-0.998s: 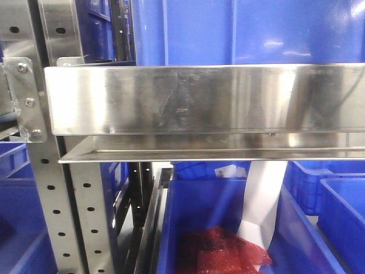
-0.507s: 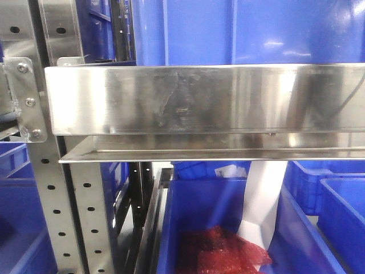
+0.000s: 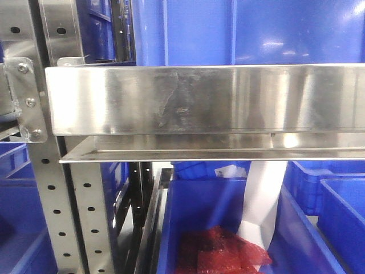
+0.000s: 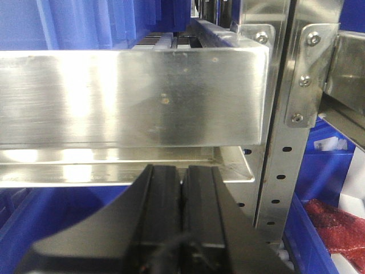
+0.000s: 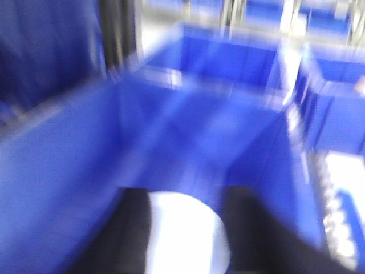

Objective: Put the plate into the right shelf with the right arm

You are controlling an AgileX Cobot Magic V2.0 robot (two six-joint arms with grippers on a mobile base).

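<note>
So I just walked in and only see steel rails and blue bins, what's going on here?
A two-arm robot is putting a white plate into the steel shelf. The right gripper holds the plate between its fingers above a blue bin; that view is blurred, so the exact spot is unclear. The left gripper is shut on nothing, parked just below the shelf's front rail.

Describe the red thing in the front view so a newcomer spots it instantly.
Start at the broad stainless-steel shelf rail across the front view. Directly below sits an open blue plastic bin. In its bottom lies a crinkly red bag, beside a white sheet: the only red item there.
</note>
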